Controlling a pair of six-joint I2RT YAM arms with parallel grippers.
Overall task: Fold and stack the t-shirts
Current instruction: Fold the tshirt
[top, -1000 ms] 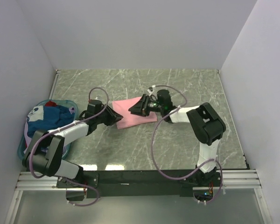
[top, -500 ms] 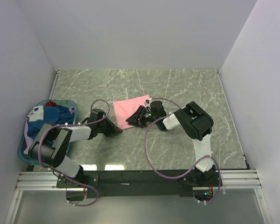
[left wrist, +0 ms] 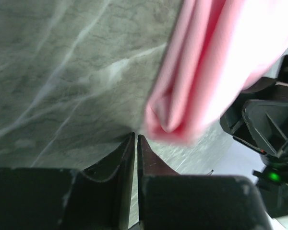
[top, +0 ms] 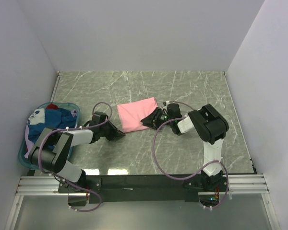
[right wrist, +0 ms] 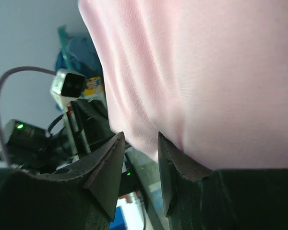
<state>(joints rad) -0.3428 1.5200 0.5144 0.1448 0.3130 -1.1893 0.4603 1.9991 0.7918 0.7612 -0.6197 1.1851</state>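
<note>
The light pink t-shirt (top: 136,114) lies folded into a small rectangle on the marble table, between my two grippers. My left gripper (top: 121,134) is shut and empty, low on the table just off the shirt's near left corner (left wrist: 216,62); its tips (left wrist: 136,136) stop short of the cloth. My right gripper (top: 146,121) is open at the shirt's near right edge. In the right wrist view (right wrist: 140,141) one finger rests against the pink cloth (right wrist: 206,72). Blue, white and red shirts (top: 50,122) are bunched in the basket.
The teal plastic basket (top: 67,103) stands at the table's left edge, against the left wall. White walls close off the left, back and right. The right gripper's black body (left wrist: 269,129) shows just beyond the shirt in the left wrist view.
The pink shirt went from held between both grippers to lying folded on the table. The right gripper moved down; the left gripper dropped to the table.
</note>
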